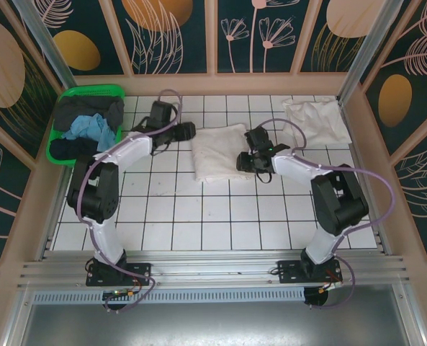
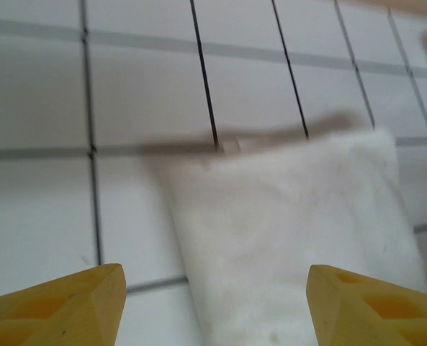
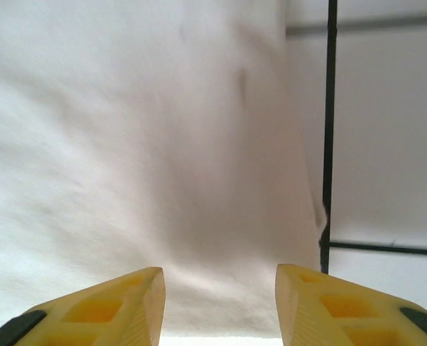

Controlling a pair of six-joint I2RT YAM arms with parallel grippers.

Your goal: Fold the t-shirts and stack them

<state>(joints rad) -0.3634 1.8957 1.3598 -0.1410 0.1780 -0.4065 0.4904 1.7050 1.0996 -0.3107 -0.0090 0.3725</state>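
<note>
Left pincer: your left pincer [image 2: 213, 311] is gaping wide, holding nothing, hanging near the folded t-shirt [image 1: 217, 151].
Right pincer: your right pincer [image 3: 220, 303] is standing apart over that shirt, clamping nothing.
T-shirts: the folded one is lying mid-tabletop; a crumpled t-shirt [image 1: 312, 119] is lying in the far right corner.
Basket: the green basket [image 1: 91, 90] in the far left corner is holding dark clothes [image 1: 91, 112] and a blue cloth [image 1: 91, 130].
Tabletop: the tabletop [image 1: 199, 216] is showing white tiles.

Thin white cloth, matt and finely wrinkled, for folded t-shirt [image 1: 219, 151] and crumpled t-shirt [image 1: 314, 119]. Smooth white tile, faint sheen, dark grout lines, for table [image 1: 199, 216]. Green plastic for basket [image 1: 91, 91]. Bare brushed metal for front rail [image 1: 213, 268]. Matt yellow moulded plastic for left gripper [image 2: 213, 317] fingers [image 2: 55, 310]. Light wood for wall frames [image 1: 213, 83].
</note>
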